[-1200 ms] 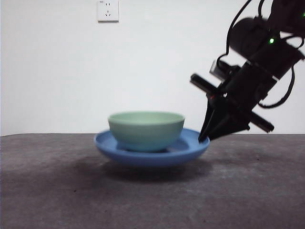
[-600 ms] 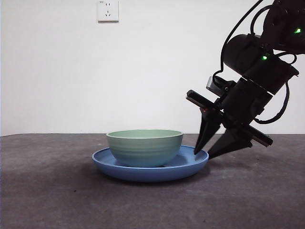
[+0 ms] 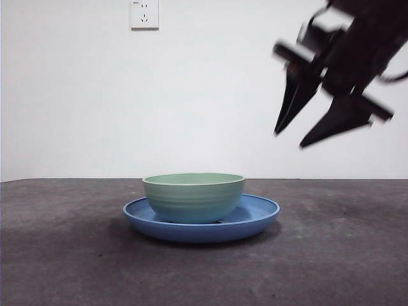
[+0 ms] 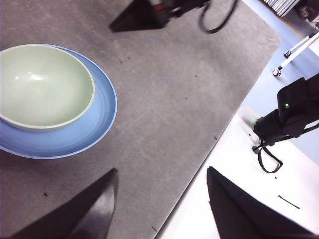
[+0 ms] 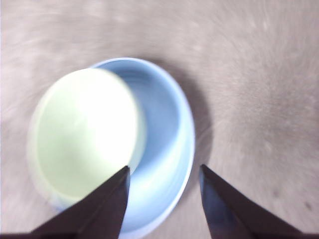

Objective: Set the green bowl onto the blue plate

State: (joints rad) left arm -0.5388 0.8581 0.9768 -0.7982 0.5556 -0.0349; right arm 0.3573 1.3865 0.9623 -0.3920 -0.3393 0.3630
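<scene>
The green bowl [image 3: 194,196] stands upright inside the blue plate [image 3: 255,215] on the dark table. Both show in the left wrist view, bowl [image 4: 42,84] on plate [image 4: 99,122], and blurred in the right wrist view, bowl [image 5: 84,137] on plate [image 5: 167,144]. My right gripper [image 3: 290,139] hangs open and empty, high above and to the right of the plate, motion-blurred; its jaws [image 5: 162,172] frame the plate's rim from above. My left gripper [image 4: 162,172] is open and empty, away from the plate near the table's edge.
A wall socket [image 3: 144,14] sits on the white wall behind. The table's edge [image 4: 219,134] runs beside the left gripper, with a white surface, a black device [image 4: 286,117] and floor beyond it.
The right gripper let go of the plate's right rim, opened, and rose up and to the right. The plate with the bowl settled flat on the table and has stayed still since.
</scene>
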